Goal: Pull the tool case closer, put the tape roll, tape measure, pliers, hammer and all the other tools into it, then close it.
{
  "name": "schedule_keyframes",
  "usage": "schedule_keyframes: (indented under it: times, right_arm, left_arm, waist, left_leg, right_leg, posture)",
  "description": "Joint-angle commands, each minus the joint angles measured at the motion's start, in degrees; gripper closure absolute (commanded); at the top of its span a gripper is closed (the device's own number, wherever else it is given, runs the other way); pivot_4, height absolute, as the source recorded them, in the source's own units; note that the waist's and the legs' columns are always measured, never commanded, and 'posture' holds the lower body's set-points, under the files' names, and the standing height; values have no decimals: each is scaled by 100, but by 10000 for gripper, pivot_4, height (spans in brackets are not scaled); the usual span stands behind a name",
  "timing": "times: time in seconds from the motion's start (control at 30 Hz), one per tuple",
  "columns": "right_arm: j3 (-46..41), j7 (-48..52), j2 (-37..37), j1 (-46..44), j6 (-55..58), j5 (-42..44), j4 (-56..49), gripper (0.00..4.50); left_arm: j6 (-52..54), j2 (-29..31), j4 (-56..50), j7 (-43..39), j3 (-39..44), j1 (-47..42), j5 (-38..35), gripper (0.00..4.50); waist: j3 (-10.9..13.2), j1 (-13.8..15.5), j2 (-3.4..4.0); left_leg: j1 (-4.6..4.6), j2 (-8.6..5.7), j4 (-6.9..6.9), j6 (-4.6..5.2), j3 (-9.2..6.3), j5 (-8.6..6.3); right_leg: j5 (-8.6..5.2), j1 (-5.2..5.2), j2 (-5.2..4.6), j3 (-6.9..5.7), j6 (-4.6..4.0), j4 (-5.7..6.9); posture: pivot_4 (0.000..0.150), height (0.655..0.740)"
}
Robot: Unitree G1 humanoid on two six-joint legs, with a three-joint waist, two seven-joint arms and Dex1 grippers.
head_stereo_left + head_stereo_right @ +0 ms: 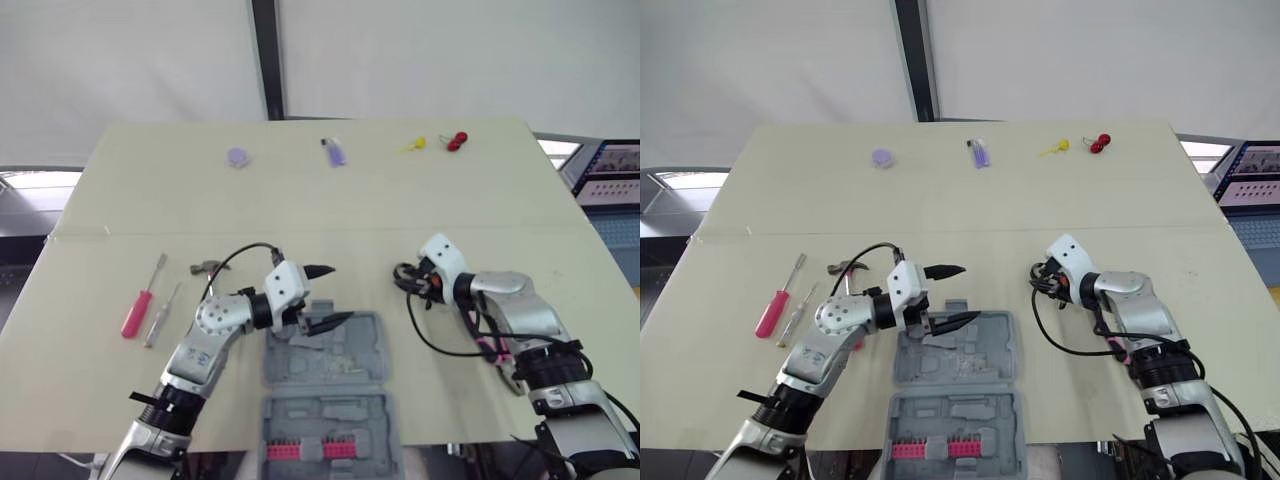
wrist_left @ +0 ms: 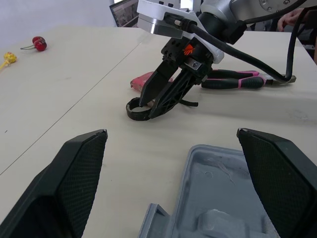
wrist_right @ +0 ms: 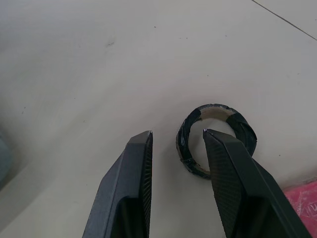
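Observation:
The grey tool case (image 1: pixel 325 395) lies open at the table's near edge, with pink bits in its near half. My left gripper (image 1: pixel 328 296) hovers open over the case's far edge with nothing between its fingers. To the right, the black tape roll (image 3: pixel 218 139) lies flat on the table. My right gripper (image 3: pixel 176 139) is open and down at the roll, one finger at the ring's hole and the other outside its wall. Pink-and-black pliers (image 2: pixel 233 79) lie beyond it, beside my right arm. A small hammer (image 1: pixel 207 268) and two screwdrivers (image 1: pixel 135 312) lie left of my left arm.
A pink object (image 2: pixel 141 79) lies just right of the tape roll. Along the table's far edge are a purple disc (image 1: pixel 237 157), a purple item (image 1: pixel 336 152), a yellow piece (image 1: pixel 412 145) and red cherries (image 1: pixel 456 140). Black cables loop around both wrists.

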Motion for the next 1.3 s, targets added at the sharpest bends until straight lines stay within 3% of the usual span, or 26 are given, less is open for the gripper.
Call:
schedule_keyframes:
  times: [0.03, 0.53, 0.67, 1.03, 1.3]
  right_arm:
    - [-30, -93, 23, -44, -116, -24, -34, 27648]
    - [-56, -158, 105, -67, -175, -83, 91, 27648]
    - [-57, -178, 115, -79, -195, -85, 120, 44621]
    - [-87, -82, 48, -85, -210, -15, -156, 44621]
    - [167, 664, -192, 203, 796, 648, -2346, 44621]
  left_arm:
    - [-93, -24, -52, 6, 23, 15, 36, 0]
    - [33, -2, -61, -7, 16, 9, 85, 0]
    - [56, -1, -62, -5, 22, 0, 101, 0]
    - [72, 42, -83, -15, 109, 2, 97, 0]
    - [116, 867, -992, -410, 1017, 1001, -549, 0]
  waist:
    - [0, -2, 0]
    - [0, -1, 0]
    - [0, -3, 0]
    - [0, -4, 0]
    - [1, -44, 3]
  left_leg:
    - [0, 0, 0, 0, 0, 0]
    - [0, 0, 0, 0, 0, 0]
    - [0, 0, 0, 0, 0, 0]
    - [0, 0, 0, 0, 0, 0]
    - [2, 5, -12, 0, 0, 0]
  right_leg:
    - [0, 0, 0, 0, 0, 0]
    - [0, 0, 0, 0, 0, 0]
    - [0, 0, 0, 0, 0, 0]
    - [0, 0, 0, 0, 0, 0]
    - [0, -9, 4, 1, 0, 0]
  posture:
    - [1500, 7400]
    - [1500, 7400]
    - [1500, 7400]
    - [1500, 7400]
    - [1500, 7400]
